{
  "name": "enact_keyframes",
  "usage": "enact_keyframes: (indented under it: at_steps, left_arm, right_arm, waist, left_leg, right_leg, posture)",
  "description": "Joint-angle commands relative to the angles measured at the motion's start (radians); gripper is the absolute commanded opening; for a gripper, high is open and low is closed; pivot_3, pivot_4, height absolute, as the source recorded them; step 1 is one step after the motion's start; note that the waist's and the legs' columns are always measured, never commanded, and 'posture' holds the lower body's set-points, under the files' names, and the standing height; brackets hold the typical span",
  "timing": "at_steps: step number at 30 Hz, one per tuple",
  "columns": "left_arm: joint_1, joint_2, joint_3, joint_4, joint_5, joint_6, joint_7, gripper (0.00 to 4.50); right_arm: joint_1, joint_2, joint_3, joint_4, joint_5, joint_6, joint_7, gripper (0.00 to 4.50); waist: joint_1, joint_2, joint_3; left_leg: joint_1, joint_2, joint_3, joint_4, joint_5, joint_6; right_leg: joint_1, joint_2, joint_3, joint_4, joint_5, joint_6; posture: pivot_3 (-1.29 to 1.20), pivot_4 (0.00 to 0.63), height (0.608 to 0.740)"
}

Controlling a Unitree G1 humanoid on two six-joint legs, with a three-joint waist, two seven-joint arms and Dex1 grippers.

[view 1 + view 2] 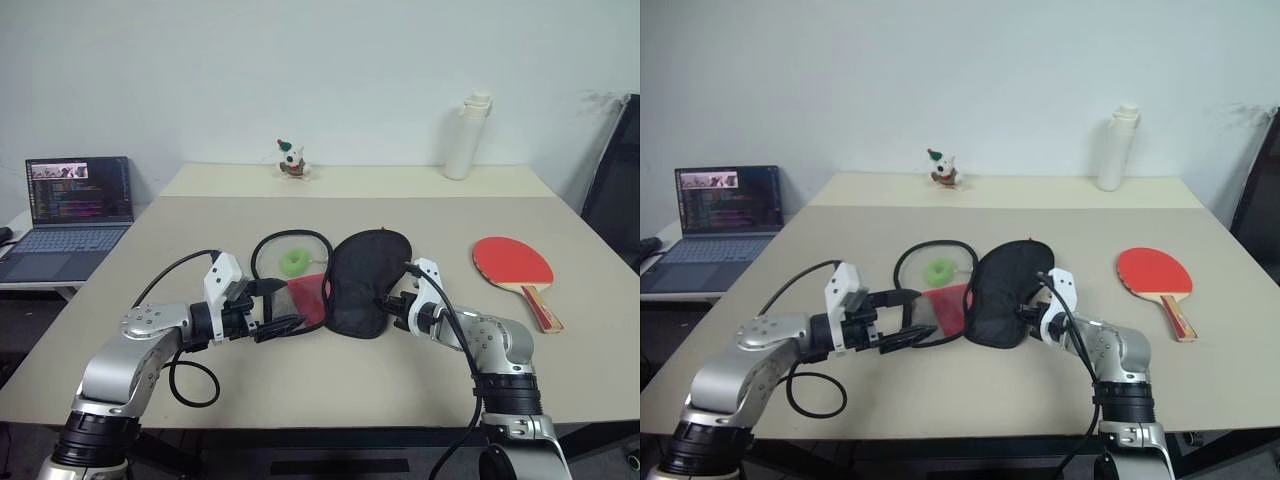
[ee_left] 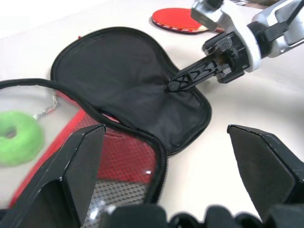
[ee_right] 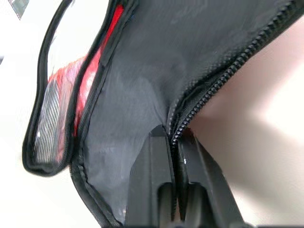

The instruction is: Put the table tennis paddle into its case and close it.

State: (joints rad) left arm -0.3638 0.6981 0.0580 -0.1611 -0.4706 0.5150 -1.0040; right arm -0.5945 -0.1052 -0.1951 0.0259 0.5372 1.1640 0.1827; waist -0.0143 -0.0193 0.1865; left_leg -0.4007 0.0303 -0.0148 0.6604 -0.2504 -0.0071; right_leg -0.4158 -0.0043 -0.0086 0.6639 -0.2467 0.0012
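The case (image 1: 365, 285) lies unzipped and spread open at the table's middle. Its black flap is on the right. Its red and mesh half (image 1: 308, 298) is on the left, with the green pull tag (image 1: 294, 263) lying on it. My right gripper (image 1: 387, 304) is shut on the black flap's zip edge (image 3: 209, 90), on its right side. To the left, my left gripper (image 1: 293, 305) stands open at the case's red half, its fingers (image 2: 80, 161) on either side of that half's near corner. The table tennis paddle (image 1: 512, 265) lies red face up at the right, handle toward me.
A laptop (image 1: 75, 215) stands open on a side desk at the left. A white bottle (image 1: 466, 137) and a small toy figure (image 1: 291, 160) stand on the far table. A black chair (image 1: 615, 190) is at the right edge. A cable (image 1: 195, 385) loops by my left arm.
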Motion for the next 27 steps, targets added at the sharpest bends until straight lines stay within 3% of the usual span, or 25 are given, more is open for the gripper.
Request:
enact_keyframes:
  at_steps: [1,9,19,27]
  left_arm:
    - [-0.046,0.001,-0.027,-0.024,-0.007,-0.014,-0.032,4.50]
    - [-0.118,-0.035,-0.098,0.038,0.022,-0.054,-0.071,4.50]
    - [-0.154,-0.055,-0.125,0.094,0.038,-0.093,-0.097,4.50]
    - [-0.168,-0.063,-0.130,0.126,0.048,-0.118,-0.117,4.50]
  right_arm:
    - [0.025,-0.085,-0.044,-0.086,0.031,0.055,0.030,0.03]
    - [0.003,-0.230,-0.072,-0.044,0.022,0.046,0.080,0.03]
    - [-0.056,-0.217,-0.119,0.068,0.001,-0.026,0.049,0.03]
    - [-0.040,-0.250,-0.069,0.091,-0.018,-0.019,0.088,0.03]
  waist:
    - [0.003,0.000,0.000]
    - [-0.003,0.000,0.000]
    - [-0.014,0.000,0.000]
    - [-0.014,0.000,0.000]
  left_leg:
    - [0.000,0.000,0.000,0.000,0.000,0.000]
    - [0.000,-0.002,0.003,0.000,0.000,0.000]
    - [0.000,-0.001,0.003,-0.001,0.000,0.000]
    - [-0.001,-0.001,0.004,-0.001,0.000,0.000]
  right_leg:
    - [0.000,0.000,0.000,0.000,0.000,0.000]
    - [0.000,0.001,0.001,0.000,0.000,0.000]
    - [-0.001,0.004,0.002,0.000,0.000,0.000]
    - [-0.002,0.004,0.003,0.000,0.000,0.000]
  posture:
    - [0.00,0.150,0.740]
    - [0.00,0.150,0.740]
    - [0.00,0.150,0.740]
    - [0.00,0.150,0.740]
